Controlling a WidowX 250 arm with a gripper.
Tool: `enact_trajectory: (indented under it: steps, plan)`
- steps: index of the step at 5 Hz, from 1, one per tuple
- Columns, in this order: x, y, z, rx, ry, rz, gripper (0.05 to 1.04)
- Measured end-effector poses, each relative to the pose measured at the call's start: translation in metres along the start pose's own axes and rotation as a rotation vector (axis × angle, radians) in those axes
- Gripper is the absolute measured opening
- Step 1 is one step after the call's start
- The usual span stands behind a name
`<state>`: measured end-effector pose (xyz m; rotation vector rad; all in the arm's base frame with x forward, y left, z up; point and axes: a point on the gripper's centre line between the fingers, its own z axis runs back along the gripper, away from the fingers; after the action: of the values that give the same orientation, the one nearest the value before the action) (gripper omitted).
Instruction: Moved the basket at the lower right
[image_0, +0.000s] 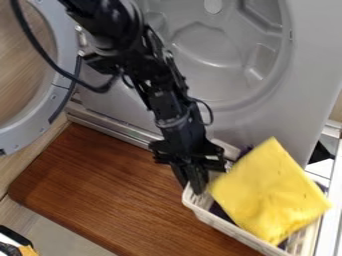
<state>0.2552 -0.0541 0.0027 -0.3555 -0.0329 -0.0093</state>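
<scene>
from your gripper (193, 187), the basket (232, 229) stretches near-right, lengthwise; you can't tell whether it's clenched.

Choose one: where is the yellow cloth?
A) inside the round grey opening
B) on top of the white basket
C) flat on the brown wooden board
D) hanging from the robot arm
B: the yellow cloth lies across the top of the white basket, beside the brown wooden board.
</scene>
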Motion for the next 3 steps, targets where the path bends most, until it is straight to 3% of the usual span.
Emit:
enact_trajectory:
  steps: [2,3]
  plan:
    - [-0.003,0.0099,-0.0197,0.029,0.034,0.007,0.124]
    - [-0.0001,0.0119,-0.0172,0.047,0.049,0.005,0.317]
